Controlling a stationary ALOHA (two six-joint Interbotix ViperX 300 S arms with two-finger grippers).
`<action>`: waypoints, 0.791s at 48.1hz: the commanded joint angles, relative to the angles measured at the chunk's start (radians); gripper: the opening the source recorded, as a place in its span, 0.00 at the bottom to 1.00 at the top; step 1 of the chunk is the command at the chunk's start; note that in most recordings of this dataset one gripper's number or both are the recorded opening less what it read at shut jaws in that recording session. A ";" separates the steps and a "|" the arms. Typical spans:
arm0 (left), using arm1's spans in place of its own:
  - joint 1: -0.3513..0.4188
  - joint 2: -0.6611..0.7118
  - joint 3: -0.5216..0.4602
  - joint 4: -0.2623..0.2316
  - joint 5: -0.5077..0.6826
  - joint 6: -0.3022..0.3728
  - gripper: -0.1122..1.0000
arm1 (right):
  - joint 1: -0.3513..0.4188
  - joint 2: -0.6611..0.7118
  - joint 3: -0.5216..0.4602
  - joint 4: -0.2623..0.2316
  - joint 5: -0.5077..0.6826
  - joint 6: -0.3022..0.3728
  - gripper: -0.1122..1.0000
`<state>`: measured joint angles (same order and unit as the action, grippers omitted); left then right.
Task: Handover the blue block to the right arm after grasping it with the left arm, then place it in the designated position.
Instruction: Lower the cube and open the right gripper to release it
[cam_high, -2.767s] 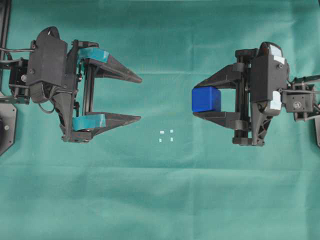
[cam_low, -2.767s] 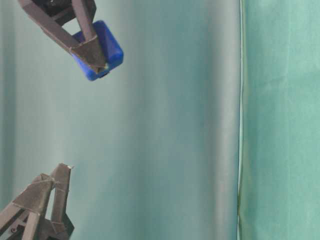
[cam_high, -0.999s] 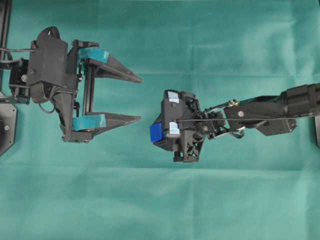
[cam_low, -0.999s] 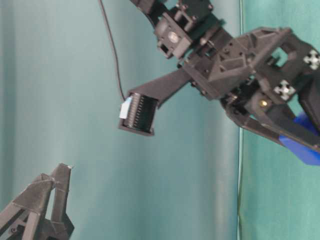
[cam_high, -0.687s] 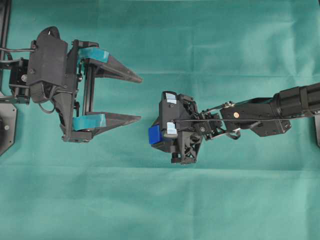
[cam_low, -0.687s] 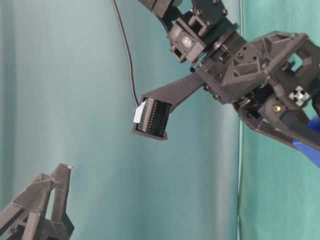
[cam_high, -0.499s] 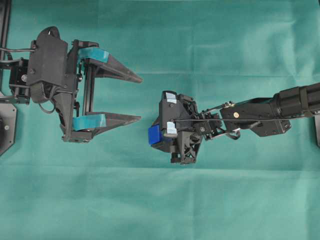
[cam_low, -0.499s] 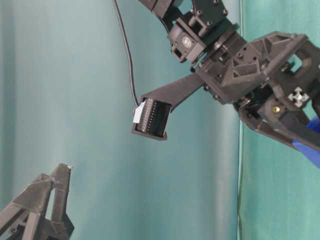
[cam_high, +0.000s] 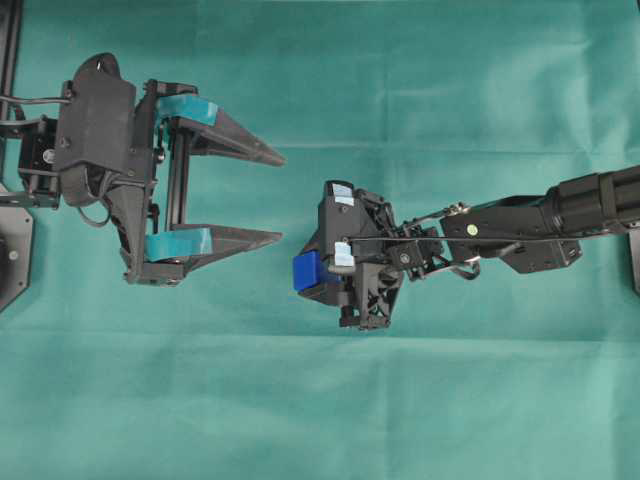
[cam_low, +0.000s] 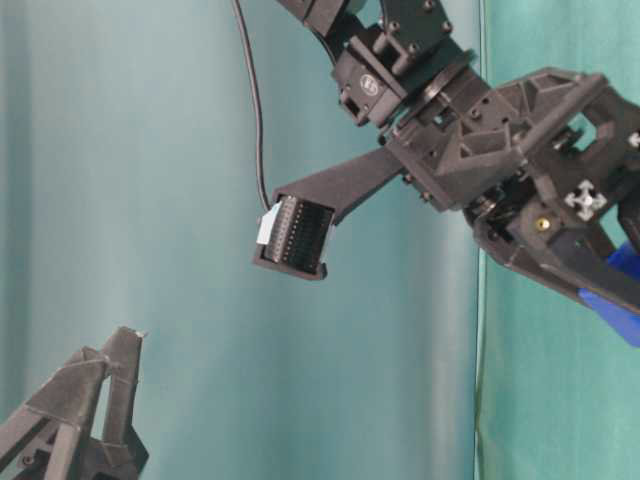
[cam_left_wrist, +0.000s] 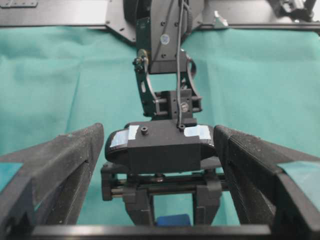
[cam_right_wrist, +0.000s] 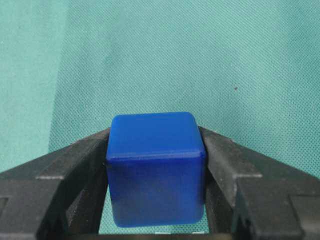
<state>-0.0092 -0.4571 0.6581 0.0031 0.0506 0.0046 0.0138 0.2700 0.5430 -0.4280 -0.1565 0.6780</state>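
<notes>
I have the small bright blue cube (cam_right_wrist: 156, 167) pinched between the two plain black fingers of the right arm's end effector (cam_high: 318, 274), jaws part-closed flat against opposite faces, with the block hanging above the green cloth tabletop (cam_high: 420, 90) near the middle of the overhead view. The left arm's end effector (cam_high: 277, 197), the one with teal tape bands, sits well apart on the left with its jaws spread wide and nothing in them.

The handover looks done, so placing is my job now. Only two of the four white marks are visible, at the bottom edge of the right wrist view; I judge the others lie under my wrist. I want the block's bottom face level and square to those marks, then a slow straight descent until it rests on the cloth. Only then would I release, opening evenly so neither finger drags it sideways.
</notes>
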 joint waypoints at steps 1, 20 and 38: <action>0.002 -0.005 -0.025 0.000 -0.003 0.002 1.00 | -0.003 -0.018 -0.015 0.009 -0.006 0.002 0.57; 0.002 -0.005 -0.025 0.000 -0.003 0.002 1.00 | -0.003 -0.020 -0.021 0.035 -0.005 0.000 0.87; 0.002 -0.005 -0.026 0.000 -0.005 0.003 1.00 | -0.002 -0.098 -0.020 0.028 0.063 -0.008 0.88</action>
<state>-0.0092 -0.4587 0.6581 0.0031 0.0506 0.0061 0.0138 0.2347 0.5430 -0.3973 -0.1089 0.6703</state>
